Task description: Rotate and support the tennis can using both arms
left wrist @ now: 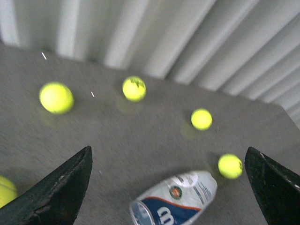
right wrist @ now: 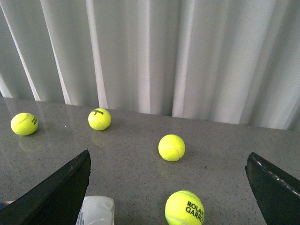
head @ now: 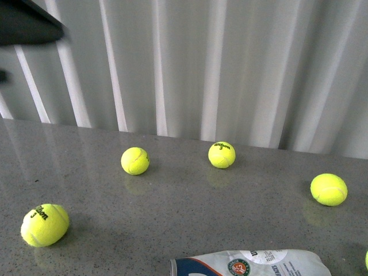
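One tall clear plastic tennis can point(head: 253, 263) with a blue-and-white label lay on its side on the grey speckled desk point(head: 184, 201), at the near edge of the front view. Its rimmed end pointed to the robot's left. No jaws touched it.

I counted five yellow-green tennis balls point(left wrist: 56, 97) in the left wrist view, one of them cut off by the edge of the picture. The front view gave four whole balls and only a thin yellow piece of a fifth at its right border. The right wrist view showed four.

The left wrist view alone showed the open mouth of the can and almost all of its length. The right wrist view caught just a bit of the label and a white end of the can, and near it one ball printed ROLAND GARROS point(right wrist: 185, 207), which I could not read elsewhere. Only the front view had a dark blurred shape point(head: 29, 23) in its upper left corner; I could not tell what it was.

The left jaws were spread wide and held nothing. The right jaws were equally wide apart and also empty. A white ribbed wall point(head: 230, 69) stood behind the desk.
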